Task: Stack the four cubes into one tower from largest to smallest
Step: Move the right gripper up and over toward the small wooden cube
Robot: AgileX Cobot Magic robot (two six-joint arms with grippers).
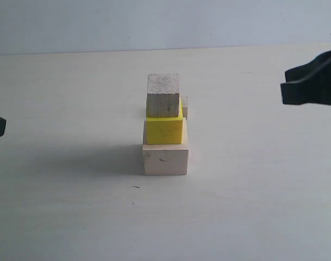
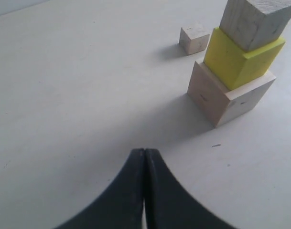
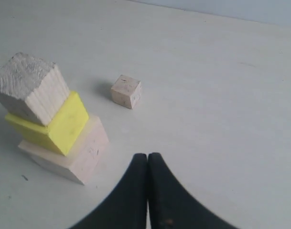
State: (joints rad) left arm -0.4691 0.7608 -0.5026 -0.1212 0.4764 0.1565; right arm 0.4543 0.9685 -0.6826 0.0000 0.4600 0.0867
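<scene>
Three are stacked in the middle of the desk (image 1: pixel 73 206): large pale wood cube (image 1: pixel 165 159) at the bottom, bright yellow cube (image 1: pixel 164 130) on it, smaller bare wood cube (image 1: pixel 163 95) on top. Widest goes lowest for steadiness. The smallest bare wood cube (image 2: pixel 194 38) sits loose just behind, toward the far edge. Left gripper (image 2: pixel 144 151) and right gripper (image 3: pixel 147 156) are both pinched together, empty.

The right gripper (image 3: pixel 147 160) holds its dark jaws pressed together with nothing between them, above the pale worktop (image 3: pixel 221 95). Near it stands a stack of three. The large pale wood cube (image 3: pixel 83 160) sits on the worktop, the yellow cube (image 3: pixel 64 124) on it, and the smaller bare wood cube (image 3: pixel 33 86) on top, each roughly square with the one beneath. The smallest bare wood cube (image 3: pixel 126 90) sits alone on the worktop, apart from the stack.
</scene>
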